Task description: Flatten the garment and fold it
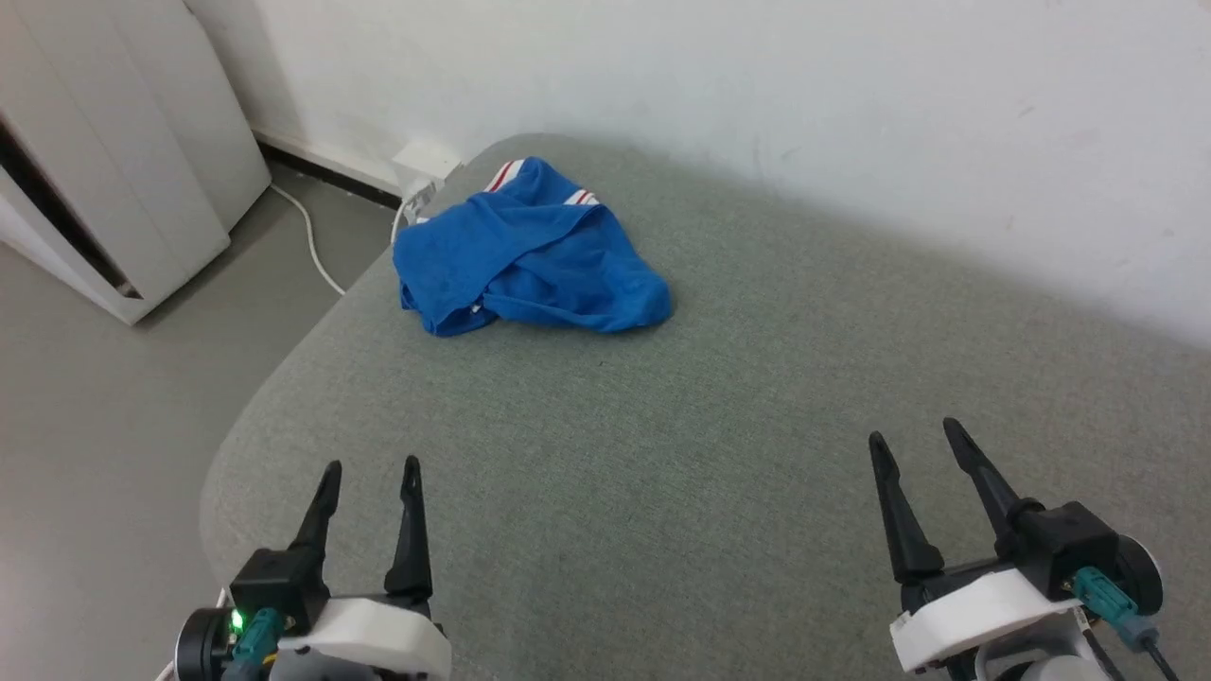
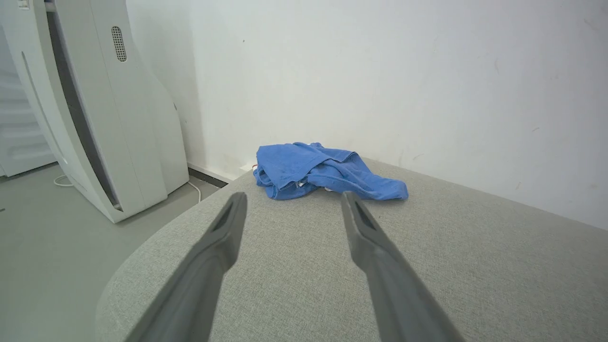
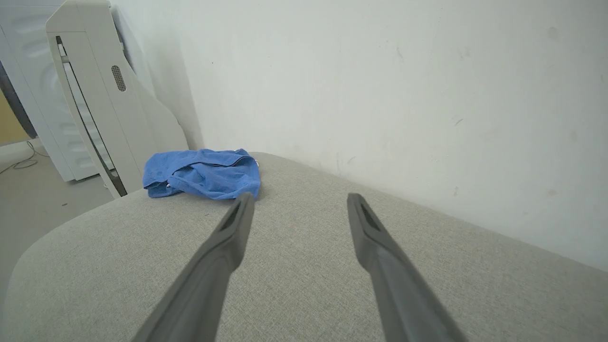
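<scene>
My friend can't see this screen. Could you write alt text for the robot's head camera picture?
A crumpled blue garment with red-and-white striped trim lies at the far left of a grey padded surface beside a white wall. Nearer the camera, the left gripper and right gripper are open and empty, well short of it.

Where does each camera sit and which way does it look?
Head view: on the robot's head, facing forward and down at the grey cushion and crumpled blue shirt; left claw and right claw show, both open.
Left wrist view: on the left wrist, facing along the left claw toward the shirt and white wall.
Right wrist view: on the right wrist, facing along the right claw; shirt off to its left.
Shared: both wrist views catch the white machine on the floor.
</scene>
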